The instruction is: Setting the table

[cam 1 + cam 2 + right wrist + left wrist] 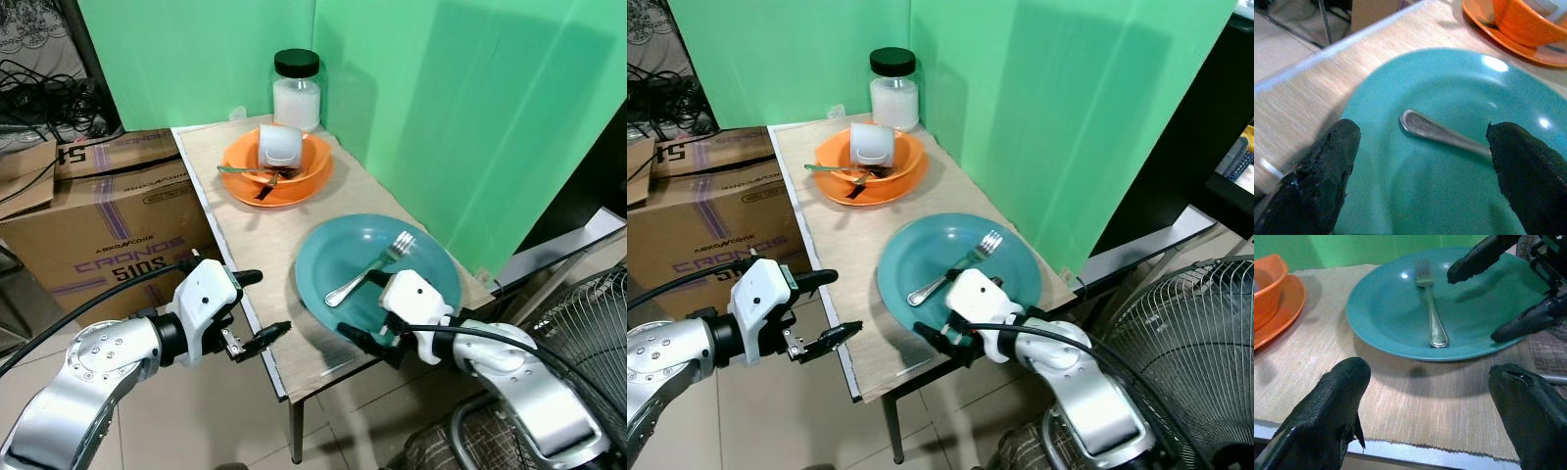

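A teal plate [431, 257] lies on the near end of the small table, with a silver fork [370, 266] resting in it. My right gripper [375, 338] hovers open over the plate's near rim, and the fork's handle end [1422, 126] lies between its fingers. My left gripper [270, 304] is open at the table's left edge, level with the plate [1396, 308], and points across at it. Farther back, an orange bowl on an orange plate [294, 181] holds a white cup [278, 145] on its side and a utensil.
A black-lidded jar [297, 90] of white powder stands at the table's far corner against the green backdrop. A beige mat [1440, 406] covers the tabletop. Cardboard boxes [108, 220] sit on the floor to the left. A fan [588, 333] stands to the right.
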